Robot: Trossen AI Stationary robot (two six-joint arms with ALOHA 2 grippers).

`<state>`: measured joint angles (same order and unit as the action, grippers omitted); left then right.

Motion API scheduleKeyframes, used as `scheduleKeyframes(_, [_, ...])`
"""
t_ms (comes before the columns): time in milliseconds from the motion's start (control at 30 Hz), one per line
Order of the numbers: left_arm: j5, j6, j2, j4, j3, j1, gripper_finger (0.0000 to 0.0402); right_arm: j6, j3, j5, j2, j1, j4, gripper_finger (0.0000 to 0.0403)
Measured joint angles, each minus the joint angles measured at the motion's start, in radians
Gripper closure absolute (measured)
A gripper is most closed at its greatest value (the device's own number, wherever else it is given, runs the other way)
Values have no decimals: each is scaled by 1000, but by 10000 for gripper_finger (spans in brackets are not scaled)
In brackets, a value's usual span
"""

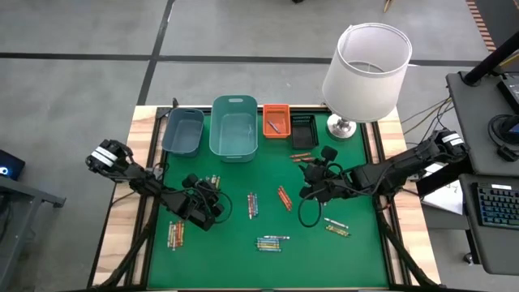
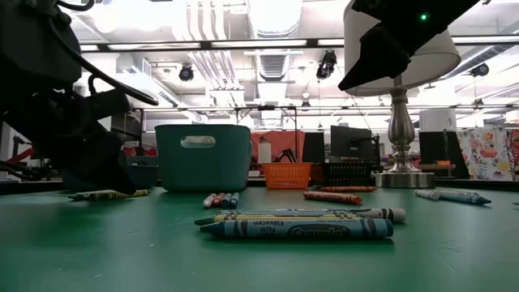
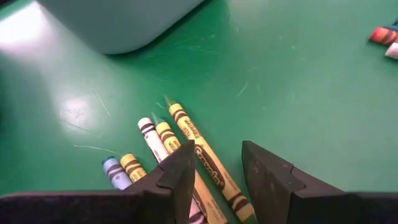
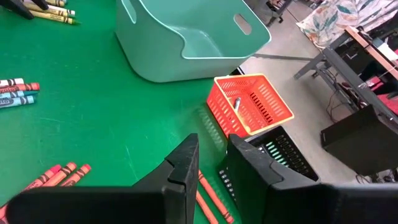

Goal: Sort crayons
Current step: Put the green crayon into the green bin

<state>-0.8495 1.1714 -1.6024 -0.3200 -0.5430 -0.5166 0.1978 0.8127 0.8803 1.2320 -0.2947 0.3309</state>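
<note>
Left wrist view: five crayons (image 3: 186, 140) close by, more at the edge; left tool (image 3: 214, 177) parted, right tool (image 4: 211, 163) likewise.

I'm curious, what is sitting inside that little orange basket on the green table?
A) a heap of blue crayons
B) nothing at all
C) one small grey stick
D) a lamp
C: the right wrist view shows one small grey stick lying inside the orange basket, and the high view shows one thin pale thing there too; whether it is a crayon cannot be told.

A lab: exposed ceiling ducts (image 2: 276, 32), strip lights, equipment desks behind
</note>
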Motion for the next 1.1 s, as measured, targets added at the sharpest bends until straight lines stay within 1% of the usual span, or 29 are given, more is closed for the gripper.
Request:
scheduleKeyframes(267, [2, 51, 0, 6, 1, 0, 287, 0, -2, 0, 0, 0, 0, 328])
scheduleKeyframes(467, [2, 51, -10, 15, 1, 0, 287, 0, -7, 0, 0, 0, 0, 333])
scheduleKeyframes(667, [6, 7, -23, 120, 2, 0, 287, 0, -13, 0, 0, 0, 0, 330])
scheduleKeyframes(800, [28, -4, -12, 122, -6, 0, 287, 0, -13, 0, 0, 0, 0, 333])
scheduleKeyframes(1100, [21, 8, -12, 117, -8, 1, 287, -13, -13, 0, 0, 0, 0, 335])
